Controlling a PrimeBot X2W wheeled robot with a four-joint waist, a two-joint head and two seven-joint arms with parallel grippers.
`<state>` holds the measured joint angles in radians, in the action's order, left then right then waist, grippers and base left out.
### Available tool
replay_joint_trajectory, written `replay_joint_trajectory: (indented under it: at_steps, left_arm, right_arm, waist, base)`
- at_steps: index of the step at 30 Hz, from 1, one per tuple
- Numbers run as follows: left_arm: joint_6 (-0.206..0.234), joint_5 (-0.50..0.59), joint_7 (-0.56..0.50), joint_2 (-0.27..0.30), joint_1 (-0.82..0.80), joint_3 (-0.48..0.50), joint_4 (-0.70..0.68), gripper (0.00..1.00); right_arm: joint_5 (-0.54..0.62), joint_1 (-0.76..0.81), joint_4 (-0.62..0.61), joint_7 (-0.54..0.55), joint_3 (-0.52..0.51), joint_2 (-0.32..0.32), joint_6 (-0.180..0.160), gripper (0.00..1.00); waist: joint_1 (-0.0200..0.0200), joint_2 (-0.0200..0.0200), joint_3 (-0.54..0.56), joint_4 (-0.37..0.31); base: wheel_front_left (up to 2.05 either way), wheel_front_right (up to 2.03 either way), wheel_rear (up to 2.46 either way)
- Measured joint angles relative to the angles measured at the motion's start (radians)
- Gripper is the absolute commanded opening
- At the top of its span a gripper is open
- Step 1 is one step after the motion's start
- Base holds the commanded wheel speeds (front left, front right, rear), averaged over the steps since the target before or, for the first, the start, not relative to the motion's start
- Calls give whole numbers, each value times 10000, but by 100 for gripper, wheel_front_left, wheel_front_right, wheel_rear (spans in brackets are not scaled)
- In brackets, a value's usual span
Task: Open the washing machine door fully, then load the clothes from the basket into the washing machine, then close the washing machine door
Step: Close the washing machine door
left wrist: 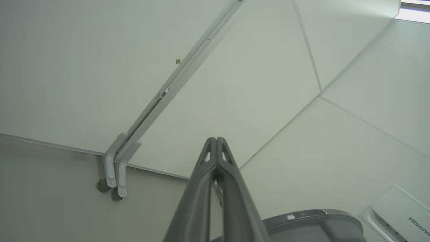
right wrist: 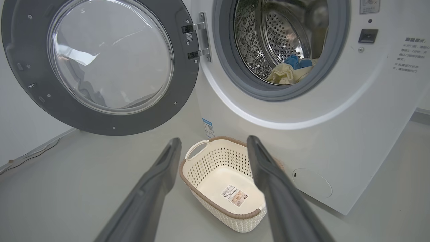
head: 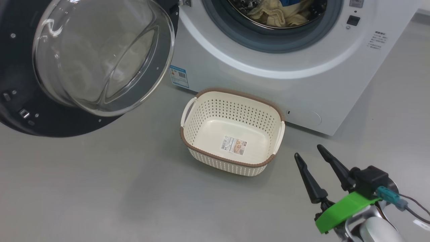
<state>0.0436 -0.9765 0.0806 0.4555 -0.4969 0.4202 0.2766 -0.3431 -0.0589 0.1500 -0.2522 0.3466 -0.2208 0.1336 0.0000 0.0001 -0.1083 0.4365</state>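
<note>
Hanging wide open at the upper left of the head view, the washing machine door (head: pixel 94 57) stands clear of the washing machine (head: pixel 302 90), where the clothes (head: pixel 273 13) lie inside at top centre. The basket (head: pixel 231 111) sits mid-frame on the grey floor (head: pixel 100 185), label sticker (head: pixel 233 145) uncovered. At lower right the right gripper (head: pixel 307 151) spreads its fingers wide, holding nothing; the left gripper (left wrist: pixel 216 139) is pinched together on nothing
</note>
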Motion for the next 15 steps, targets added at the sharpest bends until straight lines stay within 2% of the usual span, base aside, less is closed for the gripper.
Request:
replay_joint_trajectory:
  at_steps: [9, 15]
  left_arm:
    - [-439, -1066, -646, 610, -1943, 366, 2479, 0]
    - [-1030, -2004, -1365, 953, -2457, 876, 4052, 0]
  right_arm:
    - [-2, -384, -140, 52, 102, -357, 0, 100]
    - [-2, -571, -360, 290, 174, -625, 0, 100]
  waist:
    - [0, 0, -523, -226]
    - [0, 0, -894, -482]
  base:
    - [0, 0, 0]
    - [0, 0, 0]
